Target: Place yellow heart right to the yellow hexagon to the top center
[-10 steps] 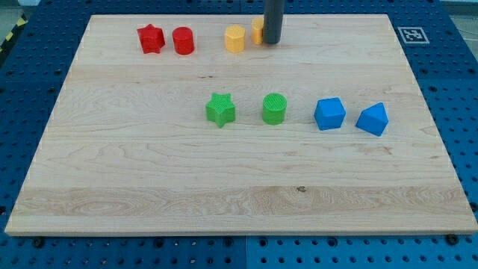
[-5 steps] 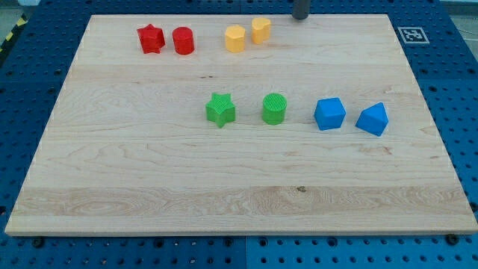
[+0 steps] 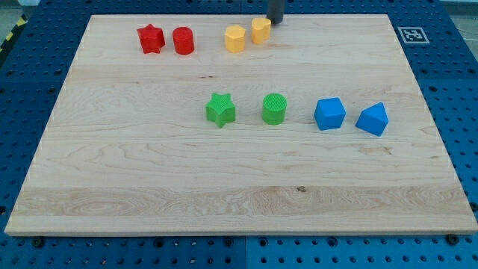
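The yellow heart (image 3: 261, 30) sits near the view's top centre of the wooden board (image 3: 239, 179). The yellow hexagon (image 3: 235, 38) lies just to its left and slightly lower, almost touching it. My tip (image 3: 275, 22) is at the board's top edge, just right of and above the yellow heart, close to it. Only the rod's lowest part shows.
A red star (image 3: 150, 38) and a red cylinder (image 3: 183, 40) sit at the top left. A green star (image 3: 220, 110) and a green cylinder (image 3: 275, 108) are mid-board. Two blue blocks (image 3: 329, 113) (image 3: 373, 119) lie to the right.
My tip left the yellow heart, went up and right off the board's top edge, and has now come back left to just beside the heart. The blocks have not moved.
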Controlling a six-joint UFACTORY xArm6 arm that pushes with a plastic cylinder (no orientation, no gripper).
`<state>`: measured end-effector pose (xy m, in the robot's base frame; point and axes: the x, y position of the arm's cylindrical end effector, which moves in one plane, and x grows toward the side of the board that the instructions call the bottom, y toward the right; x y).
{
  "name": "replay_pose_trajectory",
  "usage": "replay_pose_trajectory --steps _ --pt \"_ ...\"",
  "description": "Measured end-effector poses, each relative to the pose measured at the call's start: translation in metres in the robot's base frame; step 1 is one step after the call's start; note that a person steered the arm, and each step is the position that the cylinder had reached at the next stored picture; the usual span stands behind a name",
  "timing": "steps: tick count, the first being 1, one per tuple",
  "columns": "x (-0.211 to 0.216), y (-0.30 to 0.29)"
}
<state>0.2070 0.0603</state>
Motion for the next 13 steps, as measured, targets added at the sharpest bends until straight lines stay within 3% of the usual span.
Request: replay_pose_trajectory --steps 4,7,9,13 --pt "0.016 -0.018" --pt "0.016 0.042" --pt "0.016 0.047" --pt "0.023 -0.019"
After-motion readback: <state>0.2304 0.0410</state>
